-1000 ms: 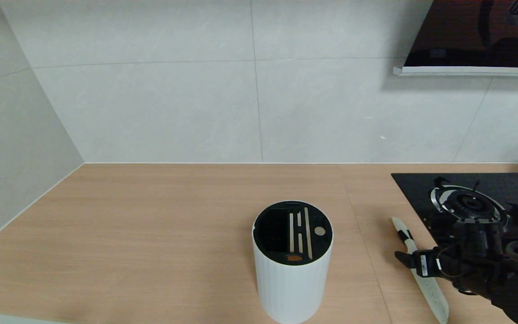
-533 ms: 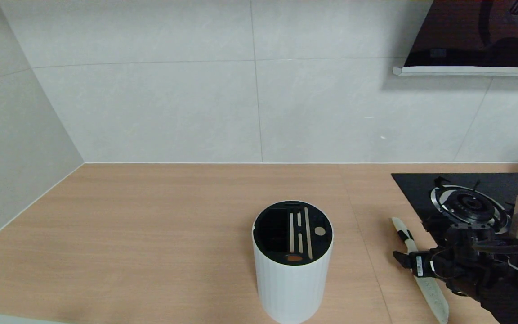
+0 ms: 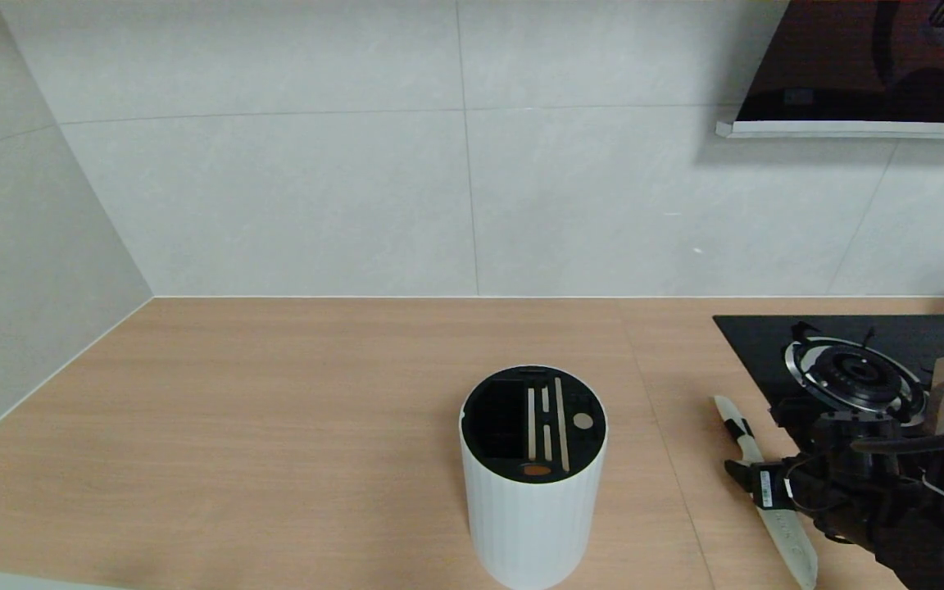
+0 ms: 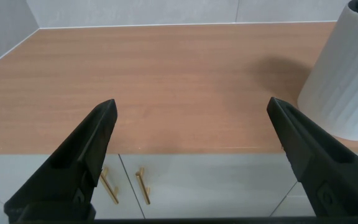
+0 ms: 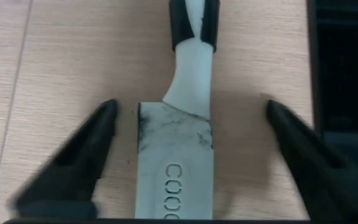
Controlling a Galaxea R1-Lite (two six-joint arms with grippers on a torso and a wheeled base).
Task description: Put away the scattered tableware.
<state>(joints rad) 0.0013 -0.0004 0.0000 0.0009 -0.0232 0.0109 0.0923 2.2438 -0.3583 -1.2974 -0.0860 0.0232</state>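
Observation:
A knife with a pale blade and a black-and-white handle lies flat on the wooden counter beside the hob. My right gripper hangs low over it, open. One finger stands on each side of the blade near the handle, neither touching it. A white ribbed cutlery holder with a slotted black top stands upright at the counter's front centre. My left gripper is open with nothing in it, at the counter's front edge and short of the holder.
A black gas hob with a burner sits right of the knife, and a range hood hangs above it. Tiled walls close the back and left. Cabinet fronts with gold handles lie below the counter's edge.
My right arm has sunk lower over the knife and uncovered the burner. The gripper shifted slightly toward the blade. The knife and holder have not moved.

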